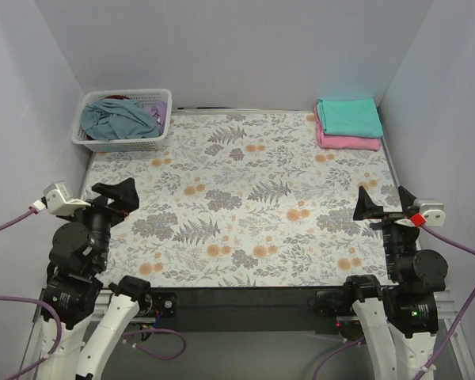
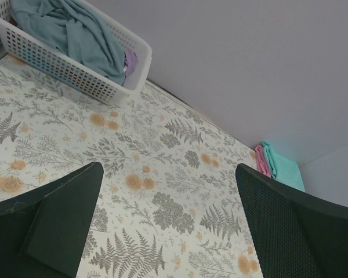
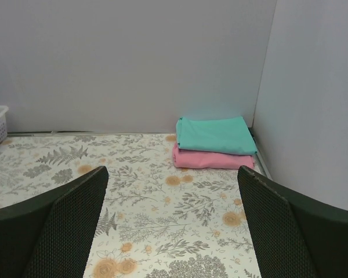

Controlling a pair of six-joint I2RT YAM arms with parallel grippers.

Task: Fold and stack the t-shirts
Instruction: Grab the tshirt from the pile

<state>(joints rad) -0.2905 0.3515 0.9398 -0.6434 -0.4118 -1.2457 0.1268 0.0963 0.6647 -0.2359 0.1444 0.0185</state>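
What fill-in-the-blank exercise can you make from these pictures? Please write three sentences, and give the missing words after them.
1. In the far right corner, the teal t-shirt lies folded on top of a ____ one.
2. The blue-grey t-shirt lies crumpled inside the white ____ in the far left corner.
3. The left gripper and the right gripper are both ____ and hold nothing.

Missing words: pink; basket; open.

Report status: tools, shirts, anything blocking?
Left tool and right tool open, empty. Teal shirt folded on pink shirt, far right corner. Blue-grey shirt, lilac shirt loose in basket. Nothing in the way.
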